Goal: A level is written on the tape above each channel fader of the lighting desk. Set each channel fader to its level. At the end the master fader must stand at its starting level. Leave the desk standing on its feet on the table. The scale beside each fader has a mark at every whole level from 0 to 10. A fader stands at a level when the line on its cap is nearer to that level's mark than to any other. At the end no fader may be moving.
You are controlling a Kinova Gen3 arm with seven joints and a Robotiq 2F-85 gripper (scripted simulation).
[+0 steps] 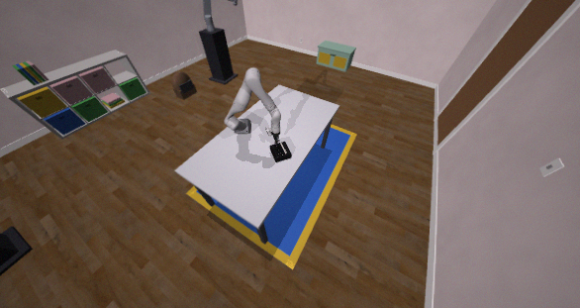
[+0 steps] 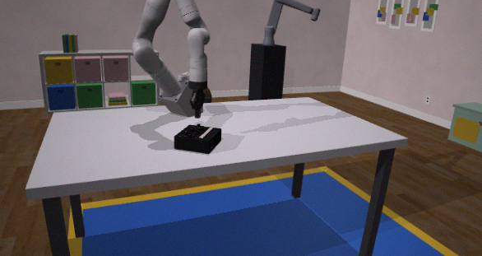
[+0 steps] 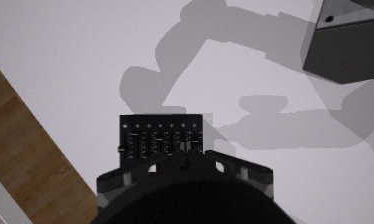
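Note:
The black lighting desk (image 1: 278, 155) (image 2: 191, 144) (image 3: 160, 119) stands flat on the table. A white tape strip (image 2: 206, 132) runs across its top; its writing is too small to read. In the wrist view, several faders run side by side between small scale marks. One fader cap (image 3: 134, 134) is near the upper end, another cap (image 3: 159, 139) is a little lower. Which fader is the master I cannot tell. My gripper (image 2: 197, 116) (image 3: 185, 148) is shut and empty, pointing down close above the desk's robot-side part. It hides the desk's lower part in the wrist view.
The white table (image 1: 223, 179) (image 2: 103, 161) carries the desk and the arm's base (image 1: 242, 126) (image 2: 179, 102). The desk is near the table's long edge away from the base. A second arm on a black pedestal (image 1: 217, 55) (image 2: 266, 72) stands on the floor beyond.

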